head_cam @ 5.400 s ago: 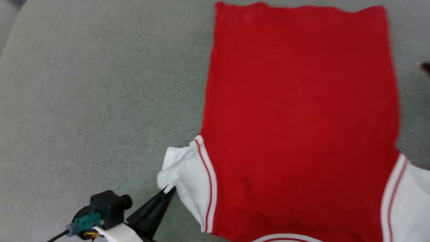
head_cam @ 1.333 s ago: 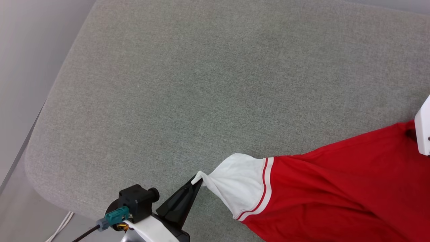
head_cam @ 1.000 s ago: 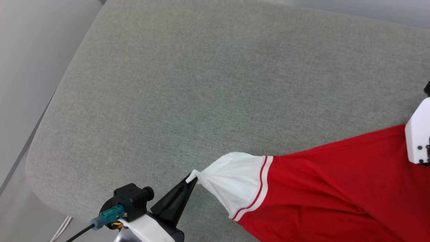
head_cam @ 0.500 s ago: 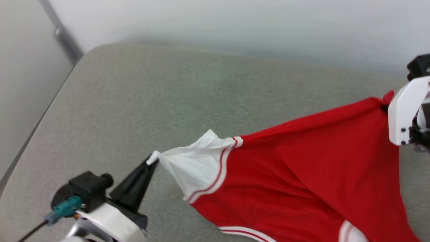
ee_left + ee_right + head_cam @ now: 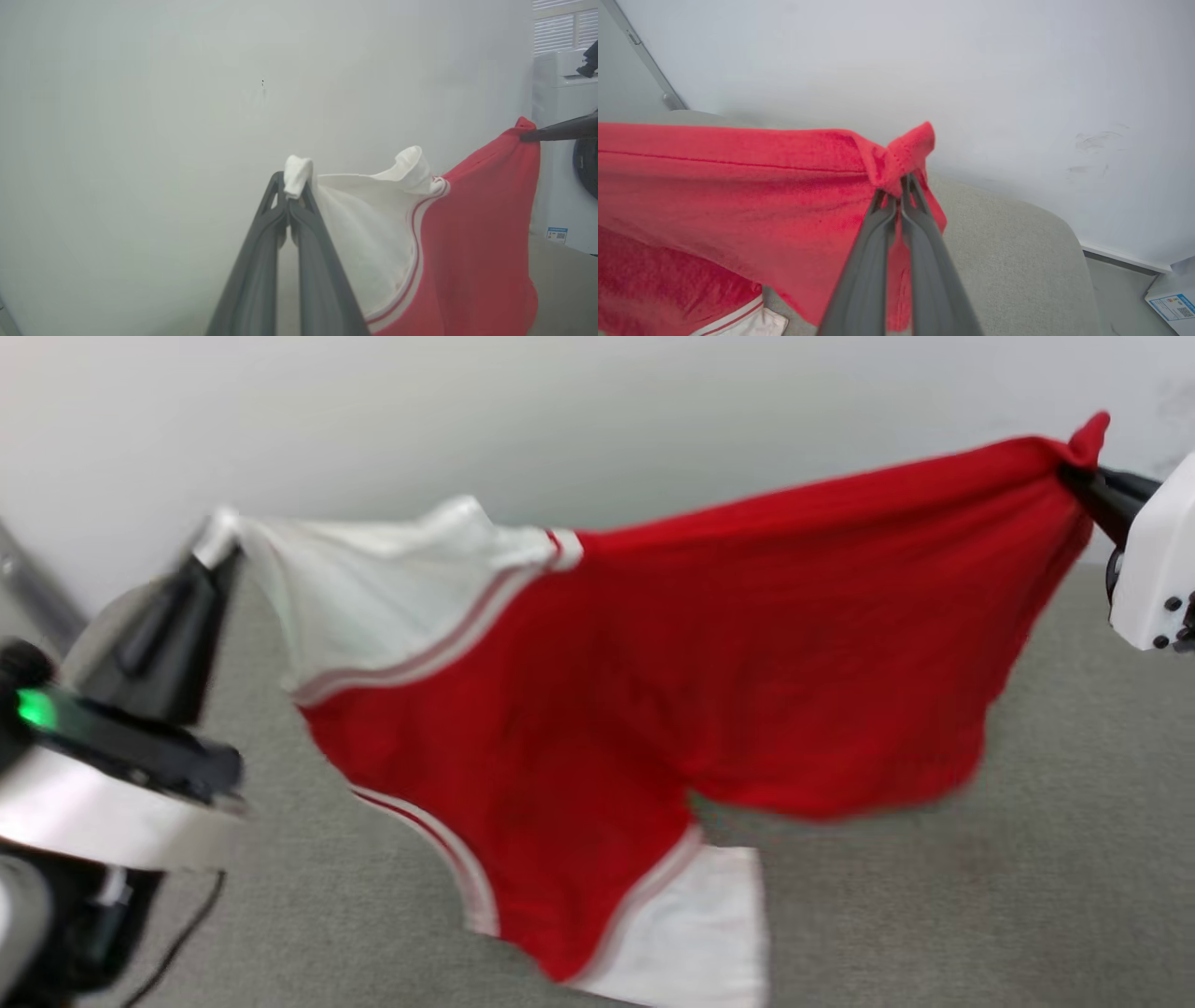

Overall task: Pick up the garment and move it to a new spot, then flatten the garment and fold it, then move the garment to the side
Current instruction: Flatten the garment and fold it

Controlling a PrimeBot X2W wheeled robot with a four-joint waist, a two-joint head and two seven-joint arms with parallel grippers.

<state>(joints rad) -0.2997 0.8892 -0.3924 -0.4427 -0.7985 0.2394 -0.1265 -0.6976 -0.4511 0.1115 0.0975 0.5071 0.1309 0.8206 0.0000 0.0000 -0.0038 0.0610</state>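
Note:
The garment [image 5: 709, 653], a red jersey with white sleeves and striped trim, hangs stretched in the air above the grey cushion [image 5: 980, 896]. My left gripper [image 5: 219, 546] is shut on the tip of one white sleeve [image 5: 364, 233] at the upper left; in the left wrist view that gripper [image 5: 293, 184] pinches a white fold. At the upper right my right gripper [image 5: 1074, 476] is shut on a red hem corner, bunched between its fingers [image 5: 899, 184] in the right wrist view. The other white sleeve [image 5: 691, 933] dangles low over the cushion.
A pale wall [image 5: 560, 411] rises behind the cushion. A metal pole [image 5: 644, 60] stands at the back left corner. A white appliance [image 5: 560, 163] stands at the far right of the left wrist view. The cushion's rounded right end [image 5: 1041, 261] drops to the floor.
Both grippers have lifted the garment off the cushion, so it now hangs spread between them. The head camera has tilted up, bringing the wall into view.

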